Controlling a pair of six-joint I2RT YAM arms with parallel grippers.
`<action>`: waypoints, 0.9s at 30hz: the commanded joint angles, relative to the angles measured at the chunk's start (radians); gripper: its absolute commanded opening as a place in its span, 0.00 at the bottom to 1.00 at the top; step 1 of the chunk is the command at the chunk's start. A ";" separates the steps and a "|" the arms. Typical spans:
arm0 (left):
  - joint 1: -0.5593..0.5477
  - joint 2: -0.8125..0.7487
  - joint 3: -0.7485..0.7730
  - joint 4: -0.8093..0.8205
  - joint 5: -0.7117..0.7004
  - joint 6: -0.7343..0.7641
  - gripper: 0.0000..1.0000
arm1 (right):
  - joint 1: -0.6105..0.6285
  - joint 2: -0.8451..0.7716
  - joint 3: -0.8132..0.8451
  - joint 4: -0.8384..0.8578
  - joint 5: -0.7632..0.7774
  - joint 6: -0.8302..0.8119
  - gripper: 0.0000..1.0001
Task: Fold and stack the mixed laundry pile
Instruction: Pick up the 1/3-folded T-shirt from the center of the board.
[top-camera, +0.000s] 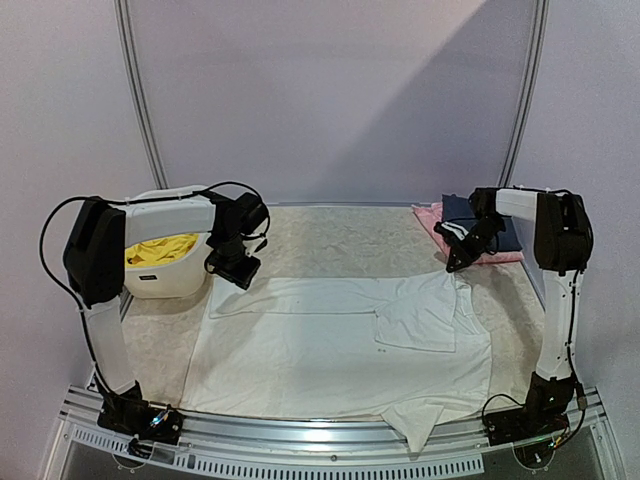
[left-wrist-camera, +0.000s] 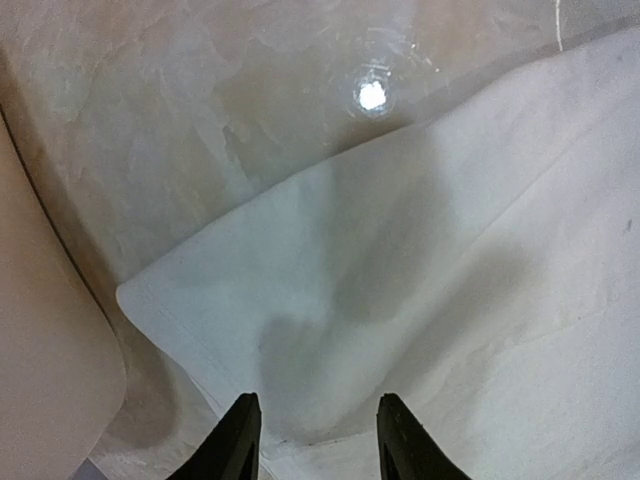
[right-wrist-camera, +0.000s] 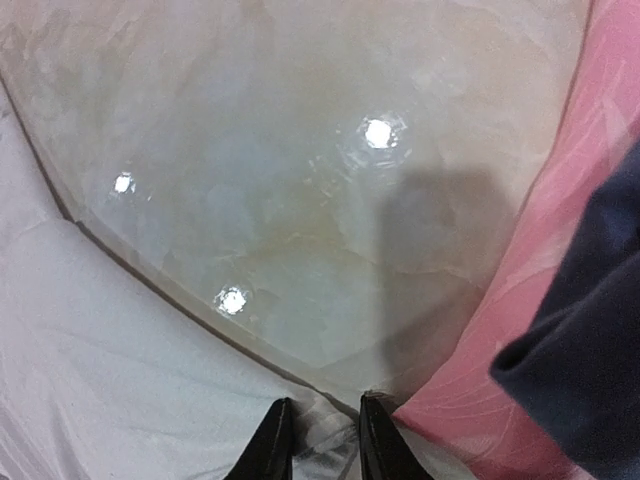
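Note:
A large white T-shirt (top-camera: 340, 350) lies spread flat across the table, one sleeve folded in over its middle. My left gripper (top-camera: 235, 268) hovers open above the shirt's far left corner (left-wrist-camera: 450, 280), and nothing sits between its dark fingers (left-wrist-camera: 240, 440). At the shirt's far right corner (right-wrist-camera: 120, 350), my right gripper (top-camera: 455, 262) has its narrow jaws pinched on a bunched bit of white cloth. The yellow shorts (top-camera: 160, 250) lie inside the white basket (top-camera: 165, 285).
The basket wall (left-wrist-camera: 40, 350) stands just left of my left gripper. A pink cloth (top-camera: 430, 222) (right-wrist-camera: 560, 250) with a navy garment (top-camera: 470, 208) (right-wrist-camera: 590, 340) on it lies at the far right, touching distance from my right gripper. One sleeve hangs over the near table edge.

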 joint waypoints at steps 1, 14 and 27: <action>0.015 0.000 0.005 -0.020 -0.010 0.012 0.41 | -0.029 0.036 0.002 -0.075 -0.038 -0.008 0.17; 0.098 0.049 0.136 0.011 -0.058 -0.079 0.43 | -0.073 -0.036 -0.069 0.015 0.067 -0.038 0.00; 0.147 0.171 0.204 -0.086 -0.121 0.052 0.45 | -0.073 -0.065 -0.133 0.033 0.065 -0.045 0.00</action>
